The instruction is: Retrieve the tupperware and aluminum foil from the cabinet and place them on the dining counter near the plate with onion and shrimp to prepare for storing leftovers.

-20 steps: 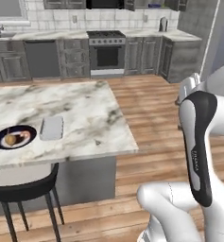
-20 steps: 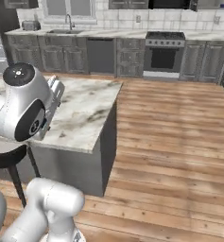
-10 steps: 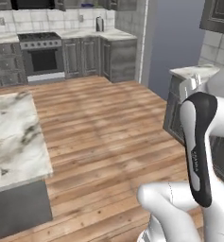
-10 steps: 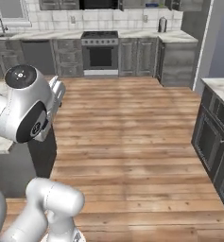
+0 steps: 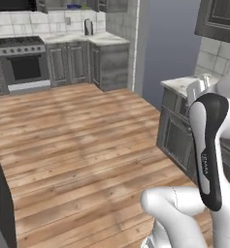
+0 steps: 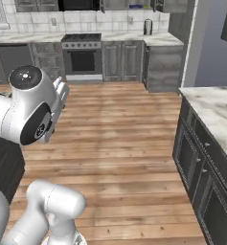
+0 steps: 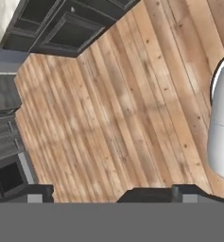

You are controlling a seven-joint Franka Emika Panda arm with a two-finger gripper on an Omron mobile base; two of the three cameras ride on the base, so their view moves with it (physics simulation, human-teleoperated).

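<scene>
Wooden floor [image 7: 123, 104] beneath empty, parted claw [image 7: 108, 196]

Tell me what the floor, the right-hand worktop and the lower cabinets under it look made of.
Floor: warm brown wood planks, visible seams and grain, slight sheen. Worktop: white marble-look stone with grey-brown veins. Lower cabinets: dark grey panelled fronts, probably painted wood, with small handles.

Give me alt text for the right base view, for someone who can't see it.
A white robot arm rises at lower left over a wood plank floor in a grey kitchen. A stove sits against the tiled back wall among grey lower cabinets, and a marble worktop over dark cabinets runs along the right.
</scene>
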